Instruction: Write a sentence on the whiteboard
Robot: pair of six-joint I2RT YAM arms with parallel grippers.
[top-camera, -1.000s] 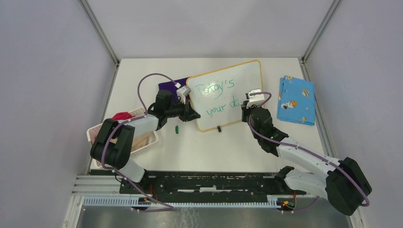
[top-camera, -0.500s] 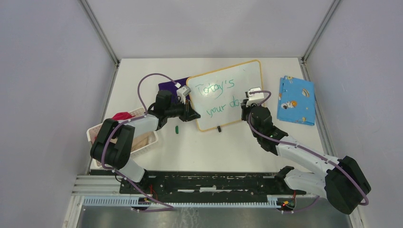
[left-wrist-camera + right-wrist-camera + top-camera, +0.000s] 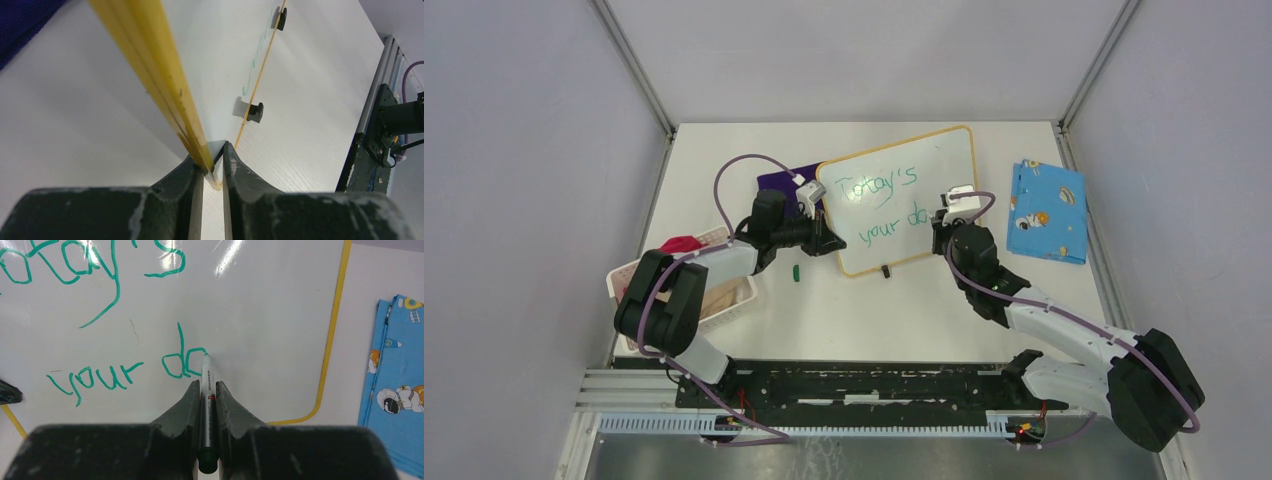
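The whiteboard [image 3: 929,165] with its light-orange frame lies tilted mid-table. My left gripper [image 3: 832,243] is shut on the frame's near-left edge [image 3: 150,60], which is pinched between the fingers [image 3: 214,152]. The sentence [image 3: 879,187] in green reads "Totay's" on the top line and "your do" [image 3: 95,377] below. My right gripper [image 3: 207,384] is shut on a silver marker [image 3: 207,371], whose tip touches the board just right of the "o". From above, the right gripper [image 3: 940,225] hovers over the end of the second line.
A blue patterned cloth [image 3: 1047,210] lies right of the board, and a purple cloth [image 3: 779,182] lies at its left. A white basket [image 3: 724,300] holding items sits at the table's left edge. A green marker cap [image 3: 795,272] lies near a black board foot [image 3: 885,271].
My right gripper has shifted slightly with the marker at the end of the second line. The left arm and the board have not moved.
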